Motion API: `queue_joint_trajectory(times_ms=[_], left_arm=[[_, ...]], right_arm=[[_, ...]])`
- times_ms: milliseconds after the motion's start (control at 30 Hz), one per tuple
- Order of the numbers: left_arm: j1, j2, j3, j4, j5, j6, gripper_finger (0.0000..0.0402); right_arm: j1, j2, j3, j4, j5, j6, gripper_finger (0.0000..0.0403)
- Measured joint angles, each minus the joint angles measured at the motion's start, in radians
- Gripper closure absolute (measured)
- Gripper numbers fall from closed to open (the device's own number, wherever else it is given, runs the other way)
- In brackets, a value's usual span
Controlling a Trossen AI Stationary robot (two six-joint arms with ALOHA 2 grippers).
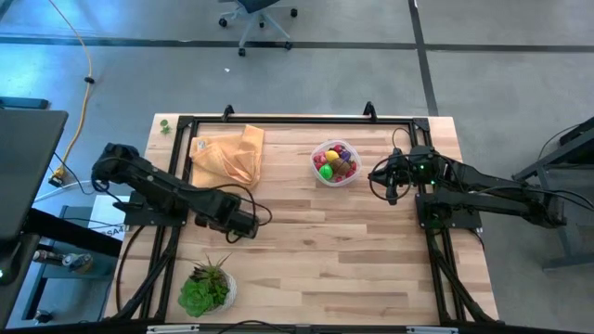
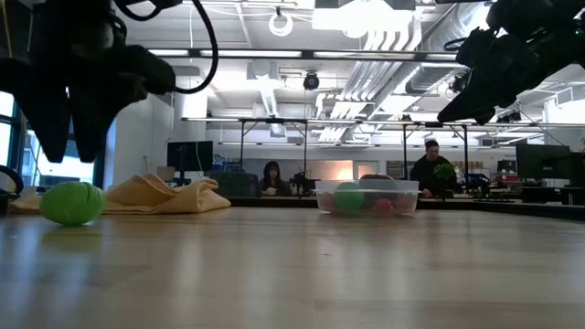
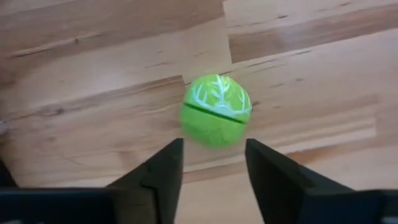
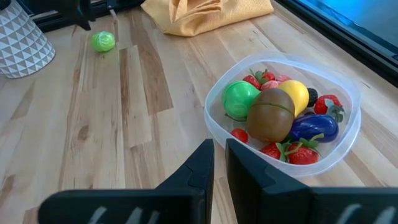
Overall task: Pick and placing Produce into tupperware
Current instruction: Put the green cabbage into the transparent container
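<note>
While the left gripper (image 3: 211, 171) hangs with its jaws partly open just above a green ball (image 3: 216, 111) on the table (image 1: 353, 260), the tub (image 4: 345, 134) full of toy food (image 4: 272, 114) sits well apart, near the right gripper (image 4: 219, 163), whose jaws are nearly closed

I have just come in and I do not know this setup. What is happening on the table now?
The robot is putting toy produce into a clear tub, which already holds many pieces. One green ball still lies on the wooden table, apart from the tub. The left gripper hangs above it with open fingers, not touching it. The right gripper waits beside the tub, its fingers almost closed and holding nothing. An orange cloth and a potted plant lie aside.
</note>
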Motion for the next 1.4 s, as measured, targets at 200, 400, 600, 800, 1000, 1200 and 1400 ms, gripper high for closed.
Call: queue_joint_trajectory(times_ms=[200,400,600,800,1000,1200,1400], left_arm=[[0.000,0.030,-0.001,0.032,-0.020,-0.080,0.0170],[0.000,0.030,-0.001,0.030,0.018,-0.186,0.0104],[0.000,0.041,-0.001,0.030,0.026,-0.270,0.0056],[0.000,0.062,0.000,0.034,0.018,-0.351,0.0042],[0.001,0.120,-0.001,0.043,0.011,-0.429,0.0052],[0.022,0.139,-0.001,0.046,-0.020,-0.438,0.0060],[0.048,0.182,0.000,0.079,-0.009,-0.440,0.0060]], right_arm=[[0.000,0.000,0.000,0.000,0.000,0.000,0.0373],[0.000,-0.001,0.000,0.000,0.000,0.000,0.0373],[0.000,-0.001,0.000,0.000,0.000,0.000,0.0373],[0.000,-0.001,0.000,0.000,0.000,0.000,0.0373],[0.000,-0.001,0.000,-0.007,0.000,0.000,0.0373],[0.000,0.000,0.000,-0.011,0.000,0.000,0.0373],[0.000,0.000,0.000,-0.014,0.000,0.000,0.0373]])
